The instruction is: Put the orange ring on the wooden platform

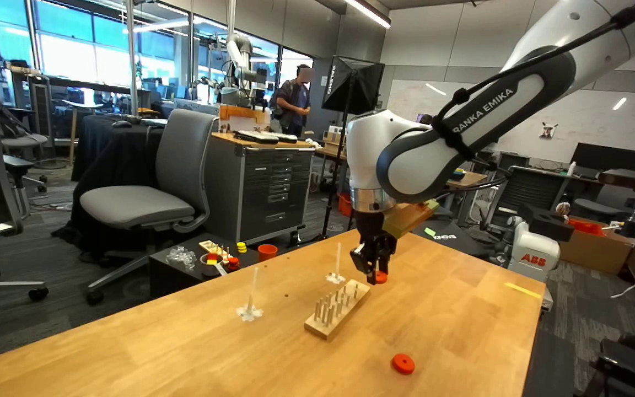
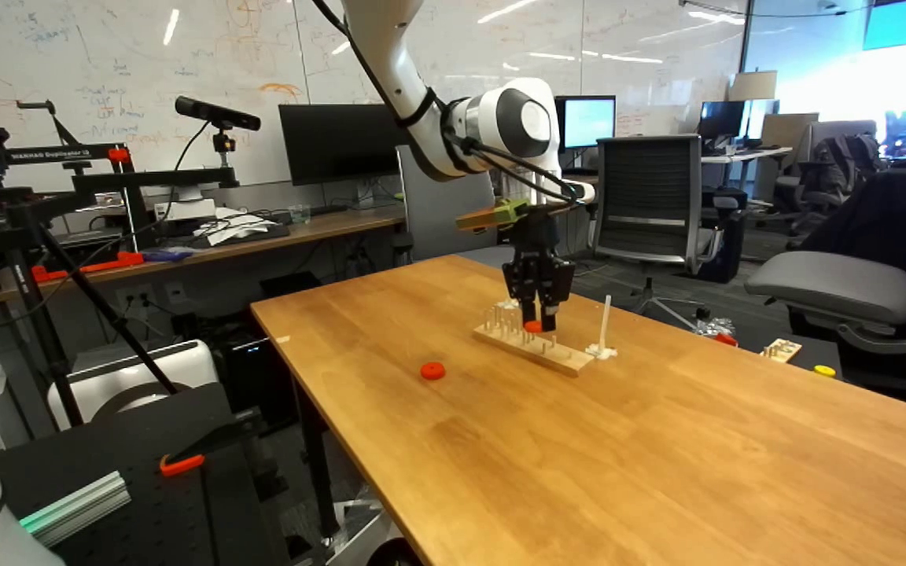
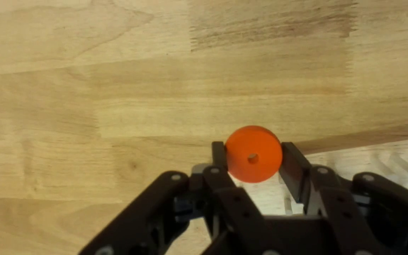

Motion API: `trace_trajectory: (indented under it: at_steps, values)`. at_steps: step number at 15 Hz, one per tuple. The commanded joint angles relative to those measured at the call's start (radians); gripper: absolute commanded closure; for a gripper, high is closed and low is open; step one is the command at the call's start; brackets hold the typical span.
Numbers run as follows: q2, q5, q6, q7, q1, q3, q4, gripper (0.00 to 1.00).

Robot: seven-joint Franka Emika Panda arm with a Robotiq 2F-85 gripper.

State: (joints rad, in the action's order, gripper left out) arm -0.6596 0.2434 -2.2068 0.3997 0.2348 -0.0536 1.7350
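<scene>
Pincer partly spread, clasping orange ring; wooden platform contact unclear.

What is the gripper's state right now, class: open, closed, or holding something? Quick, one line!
Gripper: closed, holding the orange ring by its sides.
</scene>
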Motion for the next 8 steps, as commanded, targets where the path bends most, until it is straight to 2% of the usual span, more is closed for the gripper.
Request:
trace_trajectory:
  at_steps: [1,8]
  values:
    - [0.002,-0.023,0.004,-0.038,-0.012,0.018,-0.003,0.82]
    - [-0.036,-0.029,0.02,-0.026,-0.003,0.028,-0.055,0.82]
